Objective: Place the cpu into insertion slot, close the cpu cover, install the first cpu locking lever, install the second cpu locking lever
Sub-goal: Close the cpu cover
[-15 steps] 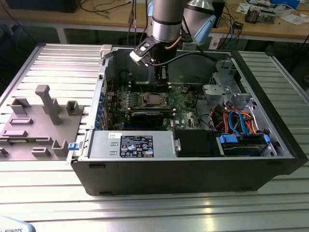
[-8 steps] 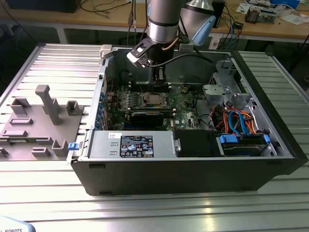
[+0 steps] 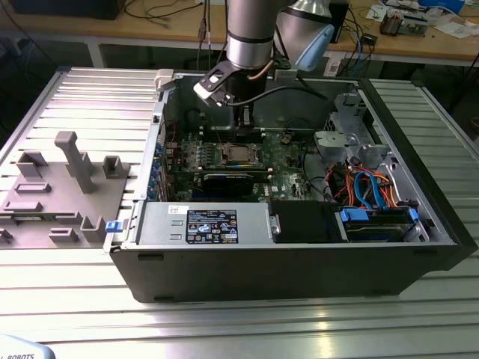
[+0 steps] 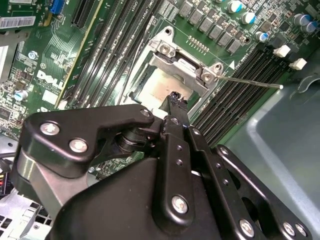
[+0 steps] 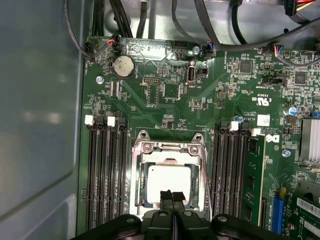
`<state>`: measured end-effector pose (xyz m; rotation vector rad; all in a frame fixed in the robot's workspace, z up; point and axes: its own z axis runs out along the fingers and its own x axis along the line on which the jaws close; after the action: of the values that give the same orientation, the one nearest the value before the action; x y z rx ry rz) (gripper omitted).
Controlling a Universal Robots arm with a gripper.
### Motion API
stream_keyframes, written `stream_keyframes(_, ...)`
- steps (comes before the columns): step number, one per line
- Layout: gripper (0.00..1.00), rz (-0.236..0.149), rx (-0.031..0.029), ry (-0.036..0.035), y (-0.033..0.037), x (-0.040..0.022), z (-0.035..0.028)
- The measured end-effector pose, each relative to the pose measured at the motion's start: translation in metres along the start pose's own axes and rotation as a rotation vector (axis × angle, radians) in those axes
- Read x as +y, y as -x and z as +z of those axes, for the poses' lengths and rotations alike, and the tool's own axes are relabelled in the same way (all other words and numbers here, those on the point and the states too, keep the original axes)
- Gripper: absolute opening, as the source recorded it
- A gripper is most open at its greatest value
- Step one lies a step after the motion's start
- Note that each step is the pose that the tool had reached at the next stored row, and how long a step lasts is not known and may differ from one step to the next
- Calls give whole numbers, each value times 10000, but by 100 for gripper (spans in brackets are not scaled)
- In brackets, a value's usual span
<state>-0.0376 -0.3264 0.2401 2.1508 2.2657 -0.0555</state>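
The cpu [image 5: 169, 181] lies flat in the insertion slot [image 5: 168, 170] on the green motherboard, its dull silver top showing. The cpu cover [image 5: 169, 149], a silvery frame, lies down around it, so the chip shows through its square opening. A thin locking lever [image 4: 250, 82] sticks out from one socket corner across the memory slots. My gripper [image 5: 172, 195] hangs just above the cpu's near edge, its two black fingertips pressed together with nothing between them. In the exterior view the gripper [image 3: 244, 123] reaches down into the open case above the socket [image 3: 238, 155].
Long black memory slots [image 5: 106, 170] flank the socket on both sides. A grey case wall [image 5: 40, 125] stands close beside the board. Cables [image 3: 367, 183] and a drive bay fill the case at the exterior view's right. A grey fixture [image 3: 67, 187] sits outside at the left.
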Motion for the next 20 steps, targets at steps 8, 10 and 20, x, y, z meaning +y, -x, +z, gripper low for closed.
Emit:
stream_keyframes(8, 11, -1, -3, -2, -2, -26, 37)
stream_keyframes(10, 11, 0, 0, 0, -3, -28, 45)
stream_keyframes(20, 11, 0, 0, 0, -7, -49, 118)
